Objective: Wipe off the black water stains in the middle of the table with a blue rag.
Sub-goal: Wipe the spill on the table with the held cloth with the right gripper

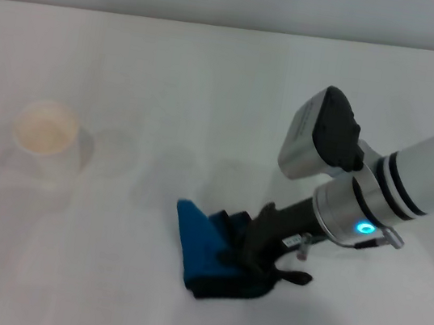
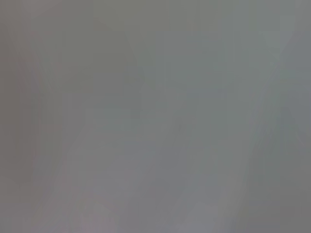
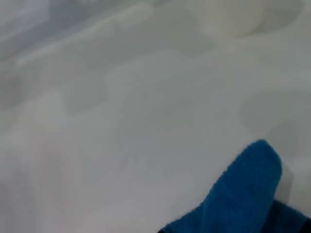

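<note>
The blue rag [image 1: 198,245] lies bunched on the white table [image 1: 212,88], near the front middle, with a dark edge along its underside. My right gripper [image 1: 259,255] comes in from the right, its black fingers shut on the rag's right part and pressing it against the tabletop. In the right wrist view a blue fold of the rag [image 3: 243,194] rises over bare white table [image 3: 121,121]. The black water stains show in no view. My left gripper is out of sight, and its wrist view gives only a plain grey surface.
A white paper cup [image 1: 44,130] stands at the left of the table, well apart from the rag, and shows far off in the right wrist view as the cup [image 3: 233,17]. The table's far edge runs along the back.
</note>
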